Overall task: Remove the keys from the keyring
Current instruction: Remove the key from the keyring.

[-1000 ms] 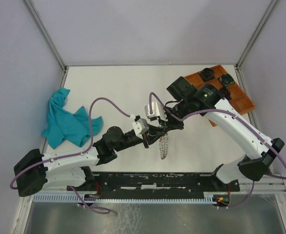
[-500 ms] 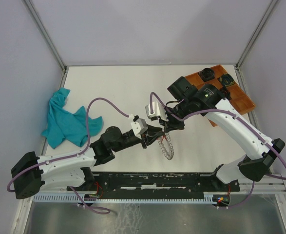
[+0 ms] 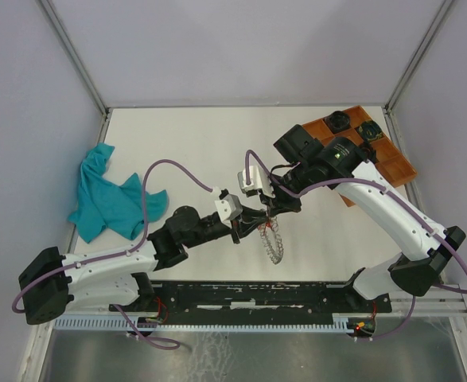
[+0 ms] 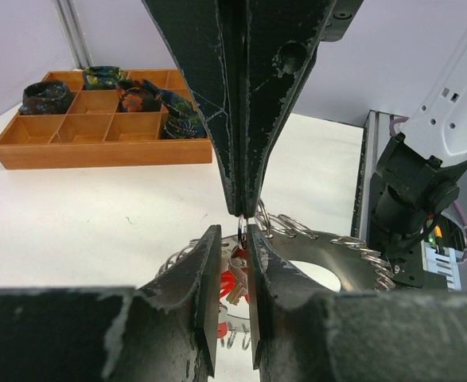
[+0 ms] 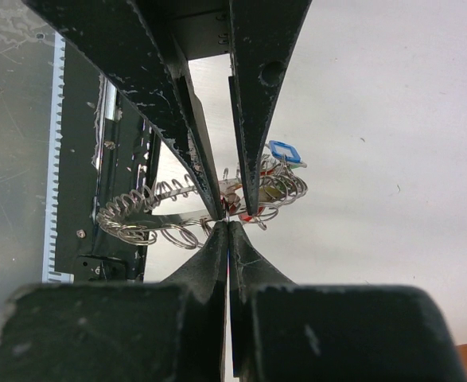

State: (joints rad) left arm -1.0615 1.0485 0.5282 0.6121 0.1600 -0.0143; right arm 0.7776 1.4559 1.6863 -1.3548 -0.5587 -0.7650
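Note:
The keyring, a large ring of coiled silver wire, hangs above the table between my two grippers. In the left wrist view, the keyring spreads out behind my fingers. My right gripper is shut on a thin wire loop of the ring, at its top. My left gripper stands tip to tip with it, jaws a narrow gap apart around that loop. Keys with red tags hang just beyond the gap. A blue tag shows among the keys. In the top view, the left gripper and right gripper meet.
A wooden compartment tray holding dark round objects stands at the back right; the left wrist view shows it too. A teal cloth lies at the left. The black base rail runs along the near edge.
The keyring has swung from hanging edge-on to showing its open loop, a little further right. Both grippers stay together at its top.

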